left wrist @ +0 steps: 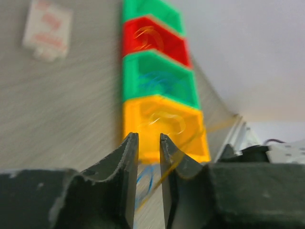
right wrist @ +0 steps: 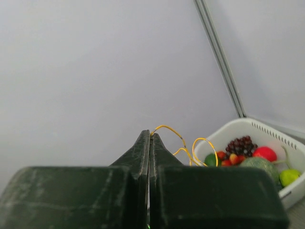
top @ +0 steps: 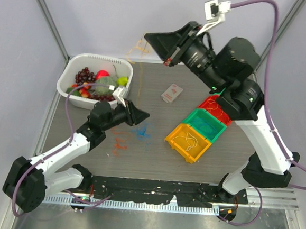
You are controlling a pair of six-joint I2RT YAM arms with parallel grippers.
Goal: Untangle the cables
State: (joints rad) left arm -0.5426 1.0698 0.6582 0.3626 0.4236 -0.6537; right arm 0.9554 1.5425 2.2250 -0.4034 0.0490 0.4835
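From above, the right gripper is raised at the far side, clenched on the orange-yellow cable, while the left gripper hovers over the blue cable lying mid-table. The left wrist view shows its jaws narrowly apart, clamping nothing. The right wrist view shows shut fingers on the orange-yellow cable, so this looks like the pulling-apart step, and next the right gripper should carry the orange-yellow cable away.

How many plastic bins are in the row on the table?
4, in one row: yellow bin nearest the left gripper, then green bin, red bin, second green bin farthest.
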